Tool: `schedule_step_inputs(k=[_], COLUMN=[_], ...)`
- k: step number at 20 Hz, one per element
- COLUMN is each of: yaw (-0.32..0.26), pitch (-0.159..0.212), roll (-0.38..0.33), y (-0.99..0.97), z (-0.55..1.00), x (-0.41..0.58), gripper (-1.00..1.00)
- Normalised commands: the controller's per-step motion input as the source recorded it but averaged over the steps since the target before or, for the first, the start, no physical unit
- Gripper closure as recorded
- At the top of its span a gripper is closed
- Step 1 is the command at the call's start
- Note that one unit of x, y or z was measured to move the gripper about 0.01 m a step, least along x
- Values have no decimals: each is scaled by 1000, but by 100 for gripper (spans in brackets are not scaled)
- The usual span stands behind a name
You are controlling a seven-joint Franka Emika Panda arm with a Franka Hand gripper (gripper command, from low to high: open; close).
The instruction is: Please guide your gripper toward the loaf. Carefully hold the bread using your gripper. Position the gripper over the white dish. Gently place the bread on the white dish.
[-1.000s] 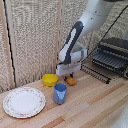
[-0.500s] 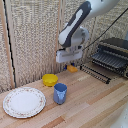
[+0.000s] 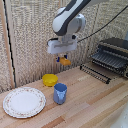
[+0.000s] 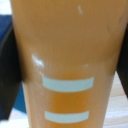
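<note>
My gripper [image 3: 61, 60], a white block with dark-blue fingers, hangs in the air above the table and is shut on the small orange-brown bread [image 3: 66, 62]. In the wrist view the bread [image 4: 70, 60] fills the picture, with a dark finger [image 4: 9, 75] pressed against its side. The white dish [image 3: 24, 101], with a floral rim, lies on the table at the exterior view's left, well below the gripper and to the left of it. Nothing lies on it.
A yellow bowl [image 3: 50, 79] sits on the table below the gripper. A blue cup [image 3: 60, 93] stands in front of it, right of the dish. A black wire rack [image 3: 110, 57] stands at the exterior view's right. A woven screen lies behind.
The gripper has risen from near the table to well above it with the bread held, and has shifted slightly toward the exterior view's left.
</note>
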Motion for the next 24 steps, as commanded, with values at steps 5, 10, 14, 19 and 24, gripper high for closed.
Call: schedule_step_inputs(k=[5,10,14,19,24], yaw=[-26,-15,-3,0,19], pitch=[35,61,73,52,8], roll=[-12,-7,-9,-59,-84], y=[916,933,948,955,735], z=[206,87,4,-161,-330], x=[259,253,276,193,186], gripper=[100,100,100,100,100])
